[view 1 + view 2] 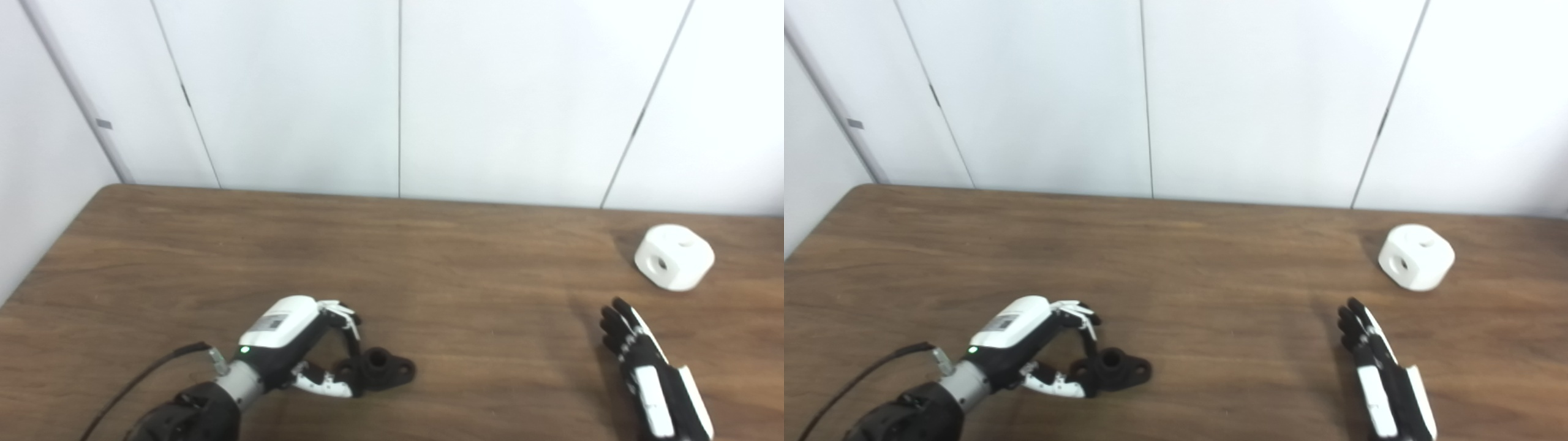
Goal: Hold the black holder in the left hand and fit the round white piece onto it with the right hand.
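Near table [429, 257] front, black holder [381, 367] with raised socket and flat eared base, pinched at one end by left hand [303, 343]; far right, rounded white piece [674, 256] with holes, beyond flat, loose-fingered right hand [643, 361].

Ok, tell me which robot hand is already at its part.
The left robot hand: its fingers curl around the black holder. The right robot hand lies open, apart from the round white piece.

Bare table [490, 294] between hand [643, 361] and white piece [674, 257]
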